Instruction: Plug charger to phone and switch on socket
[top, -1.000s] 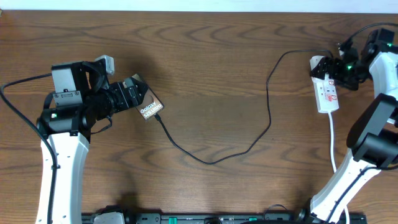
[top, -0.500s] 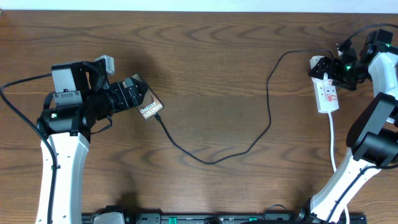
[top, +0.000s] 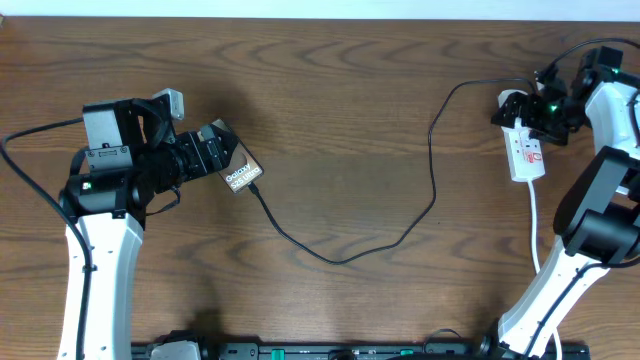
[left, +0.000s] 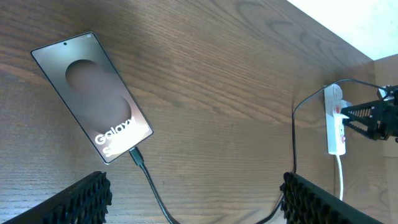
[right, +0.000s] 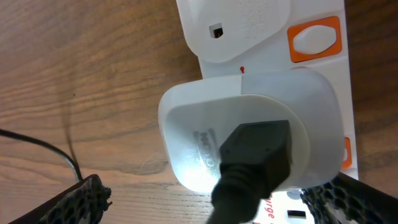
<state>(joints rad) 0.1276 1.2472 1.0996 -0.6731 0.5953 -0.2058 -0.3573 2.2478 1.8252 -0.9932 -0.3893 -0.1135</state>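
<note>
Even bright light, soft shadows, all views sharp

Robotics lab bench, dark brown wood-grain worktop (top: 340, 120), white-and-black left robot arm (top: 100, 250), white-and-black right robot arm (top: 560, 280), both rising from a black rail (top: 350, 351) at its near edge, pale wall strip (top: 300, 8) behind.

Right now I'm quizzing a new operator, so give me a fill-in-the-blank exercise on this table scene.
The phone shows the word ____.
The cable plugged into it is coloured ____.
The power strip lies by the ____ end effector.
Missing words: Galaxy, black, right.
</note>
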